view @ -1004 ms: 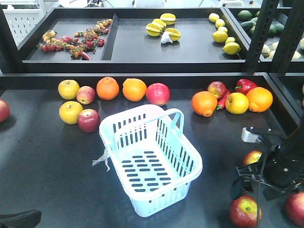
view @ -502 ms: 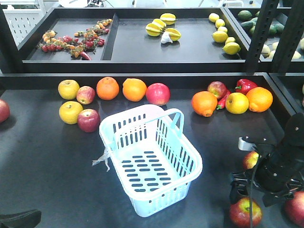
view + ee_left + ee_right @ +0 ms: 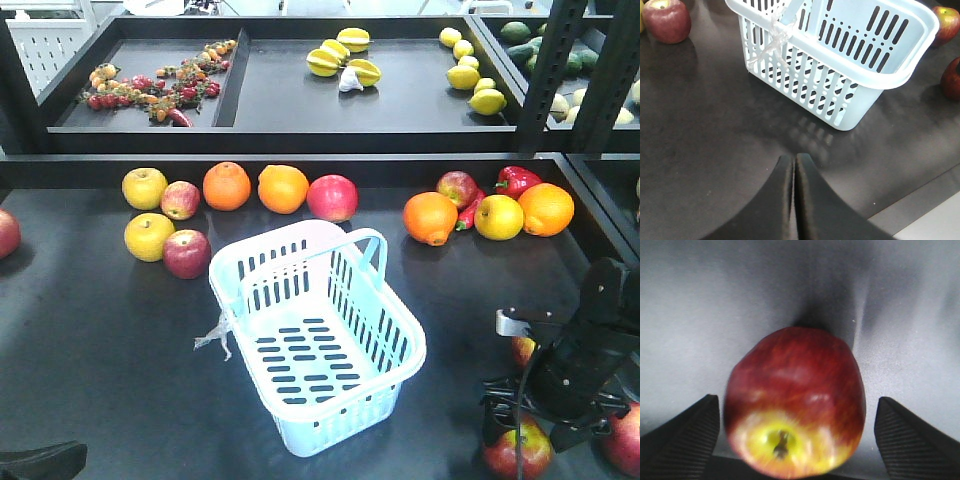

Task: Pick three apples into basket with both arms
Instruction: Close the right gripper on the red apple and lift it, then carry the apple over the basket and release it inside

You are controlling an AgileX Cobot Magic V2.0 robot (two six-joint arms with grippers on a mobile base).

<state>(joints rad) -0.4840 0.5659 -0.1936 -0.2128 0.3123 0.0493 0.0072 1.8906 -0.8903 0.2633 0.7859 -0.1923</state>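
Dark matte table (image 3: 100,350) fronts a black divided shelf (image 3: 400,110), white perforated panel (image 3: 45,50) behind it

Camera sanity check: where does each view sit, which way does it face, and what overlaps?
Front view: high on the robot, looking forward and down across the table to the shelves; the right arm shows at lower right.
Left wrist view: behind the shut left gripper, low over the table, facing the basket.
Right wrist view: close on one apple between the open fingers of the right gripper.
Shared: the front and left wrist views both show the basket.
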